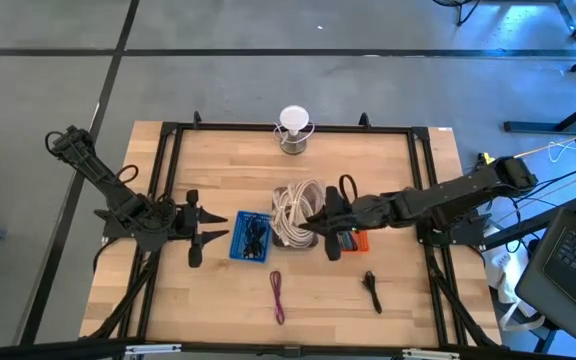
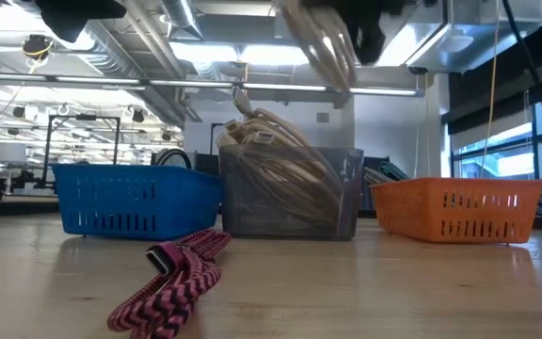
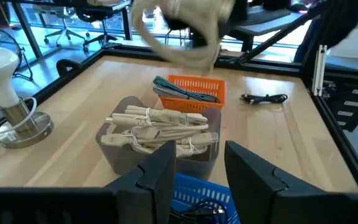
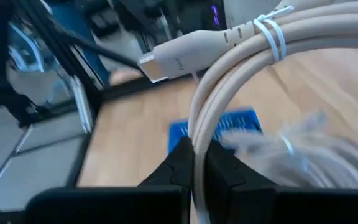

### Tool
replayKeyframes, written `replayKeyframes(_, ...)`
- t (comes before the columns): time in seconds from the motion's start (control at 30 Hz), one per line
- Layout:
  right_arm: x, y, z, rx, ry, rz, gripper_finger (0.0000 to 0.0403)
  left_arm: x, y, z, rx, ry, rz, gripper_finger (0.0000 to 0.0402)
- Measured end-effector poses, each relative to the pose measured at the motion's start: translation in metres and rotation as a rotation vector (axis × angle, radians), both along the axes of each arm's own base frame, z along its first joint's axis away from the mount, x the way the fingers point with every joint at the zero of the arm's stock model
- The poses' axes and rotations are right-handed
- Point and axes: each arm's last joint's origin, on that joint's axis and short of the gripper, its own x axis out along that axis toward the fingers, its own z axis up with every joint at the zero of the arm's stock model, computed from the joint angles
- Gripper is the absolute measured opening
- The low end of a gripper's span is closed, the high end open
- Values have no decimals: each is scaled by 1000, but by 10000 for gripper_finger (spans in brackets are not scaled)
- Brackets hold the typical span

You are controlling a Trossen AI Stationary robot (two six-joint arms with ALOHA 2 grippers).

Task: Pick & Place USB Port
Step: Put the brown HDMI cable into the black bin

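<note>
Pick done, place pending. Right gripper (image 4: 197, 165) clamps the coiled beige USB cable (image 4: 272, 68), lifted above the clear cable-filled bin (image 1: 293, 215) at table centre. Left gripper (image 1: 200, 232) waits spread at 9 o'clock beside the blue basket (image 1: 249, 236).

The high view looks straight down on the whole wooden table (image 1: 388, 330), the low view sits at tabletop height facing the room, close behind a magenta braided cable (image 2: 172, 278), and the left wrist view looks forward over the grey bin (image 3: 120, 152), the right one past the held beige cable to the blue basket, which all four views share.
</note>
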Motion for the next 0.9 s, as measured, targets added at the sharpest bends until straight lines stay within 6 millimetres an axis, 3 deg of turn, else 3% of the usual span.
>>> replayKeyframes(0.3,7,-16,-21,29,69,27,16,1,0,2,-10,-23,20,129)
replayKeyframes(0.63,29,-28,-46,68,74,75,16,1,0,2,-3,-25,20,129)
replayKeyframes(0.9,44,-33,-78,115,138,113,16,1,0,2,-4,-25,20,129)
